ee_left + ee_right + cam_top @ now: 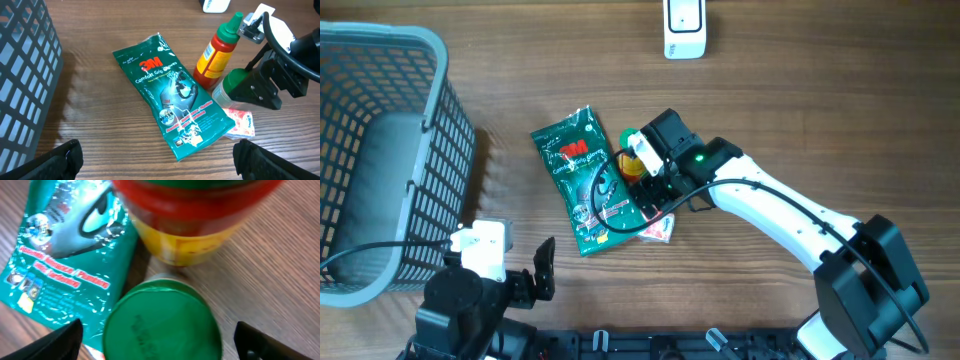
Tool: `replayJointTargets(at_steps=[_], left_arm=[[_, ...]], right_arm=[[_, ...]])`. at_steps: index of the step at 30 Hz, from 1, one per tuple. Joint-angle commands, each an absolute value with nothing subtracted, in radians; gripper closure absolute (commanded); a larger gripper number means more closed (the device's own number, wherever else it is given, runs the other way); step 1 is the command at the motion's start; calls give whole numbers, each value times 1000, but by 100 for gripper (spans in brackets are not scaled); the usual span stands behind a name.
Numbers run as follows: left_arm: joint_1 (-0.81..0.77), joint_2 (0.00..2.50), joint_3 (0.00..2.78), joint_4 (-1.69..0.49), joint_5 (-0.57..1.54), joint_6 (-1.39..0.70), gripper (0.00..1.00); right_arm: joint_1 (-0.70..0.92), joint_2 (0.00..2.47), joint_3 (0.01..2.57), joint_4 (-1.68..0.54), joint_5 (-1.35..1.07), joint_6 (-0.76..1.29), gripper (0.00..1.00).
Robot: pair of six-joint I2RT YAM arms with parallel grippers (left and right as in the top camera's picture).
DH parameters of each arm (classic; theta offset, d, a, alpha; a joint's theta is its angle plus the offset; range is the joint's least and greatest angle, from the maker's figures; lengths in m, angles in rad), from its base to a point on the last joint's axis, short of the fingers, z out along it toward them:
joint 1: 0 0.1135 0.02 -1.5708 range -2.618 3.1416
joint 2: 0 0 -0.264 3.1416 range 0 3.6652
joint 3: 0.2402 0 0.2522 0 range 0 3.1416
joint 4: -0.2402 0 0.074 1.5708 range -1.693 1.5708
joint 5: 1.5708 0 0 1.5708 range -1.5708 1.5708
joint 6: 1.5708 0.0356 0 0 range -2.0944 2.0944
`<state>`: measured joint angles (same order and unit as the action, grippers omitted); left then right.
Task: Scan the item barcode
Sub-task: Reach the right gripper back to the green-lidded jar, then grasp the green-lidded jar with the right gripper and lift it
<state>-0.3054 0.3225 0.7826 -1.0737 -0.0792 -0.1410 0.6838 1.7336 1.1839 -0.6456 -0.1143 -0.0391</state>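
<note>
A white barcode scanner stands at the table's far edge. In the middle lie a green 3M glove packet, a yellow-and-red sauce bottle with a green cap, a green-lidded jar and a small red-and-white packet. My right gripper hangs over the jar, open. Its fingers stand on either side of the lid, with a gap on each side. My left gripper is open near the front edge, short of the glove packet, with nothing in it.
A grey wire basket fills the left side of the table. The sauce bottle lies right behind the jar, touching the glove packet's edge. Bare wood shows between the items and the scanner.
</note>
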Motion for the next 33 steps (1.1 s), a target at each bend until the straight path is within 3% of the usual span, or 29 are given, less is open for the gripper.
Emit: replayJointTargets(at_steps=[1, 5, 10, 13, 17, 26, 33], left_arm=[[-301, 324, 791, -1072, -68, -147, 0], [-301, 324, 791, -1072, -68, -147, 0], [-301, 324, 791, -1072, -68, -147, 0], [-301, 324, 791, -1071, -68, -147, 0], [-301, 324, 791, -1072, -68, -147, 0], [-301, 324, 791, -1072, -67, -147, 0], [-301, 324, 791, -1072, -68, -147, 0]], right_arm=[[686, 1745, 1176, -639, -70, -12, 17], [686, 1745, 1176, -642, -53, 4, 26], [687, 1745, 1176, -661, -86, 10, 23], [687, 1745, 1176, -672, -75, 38, 33], [687, 1731, 1176, -699, -75, 118, 36], [687, 1547, 1176, -805, 42, 146, 36], [663, 1535, 1176, -885, 183, 366, 36]])
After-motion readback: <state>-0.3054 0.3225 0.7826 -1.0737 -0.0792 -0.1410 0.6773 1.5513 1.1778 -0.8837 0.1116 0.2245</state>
